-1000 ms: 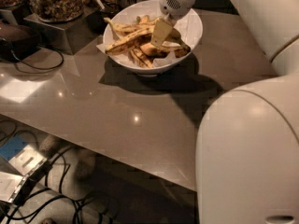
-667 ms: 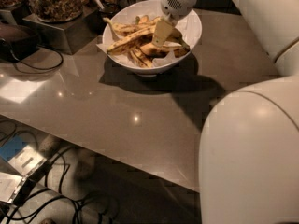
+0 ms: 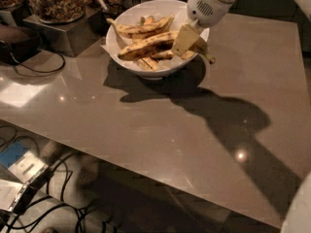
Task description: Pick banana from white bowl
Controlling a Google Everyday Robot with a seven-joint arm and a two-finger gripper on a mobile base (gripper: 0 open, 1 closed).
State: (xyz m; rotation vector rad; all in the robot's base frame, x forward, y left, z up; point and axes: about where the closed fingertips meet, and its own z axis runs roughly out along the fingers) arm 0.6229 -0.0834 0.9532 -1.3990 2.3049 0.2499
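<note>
The white bowl (image 3: 127, 16) stands at the back of the brown table, lined with white paper. The banana (image 3: 146, 45), long, yellow with brown speckles, lies level across the bowl just above the other fruit. Its dark stem tip (image 3: 211, 59) sticks out past the bowl's right rim. My gripper (image 3: 186, 41) comes down from the upper right and is shut on the banana near its right end, its tan finger (image 3: 183, 39) covering that part. A slimmer speckled banana (image 3: 133, 29) and short pieces (image 3: 146, 63) lie in the bowl.
A glass jar of nuts (image 3: 56, 1) stands on a metal box (image 3: 65, 35) at the back left, with a dark object (image 3: 14, 40) and a cable beside it. The table's front edge (image 3: 146, 171) runs diagonally, with cables on the floor below. My white arm body (image 3: 299, 215) just shows in the lower right corner.
The gripper has risen slightly with the banana in it, and the banana's stem end now hangs past the bowl's right rim. The view has not moved.
</note>
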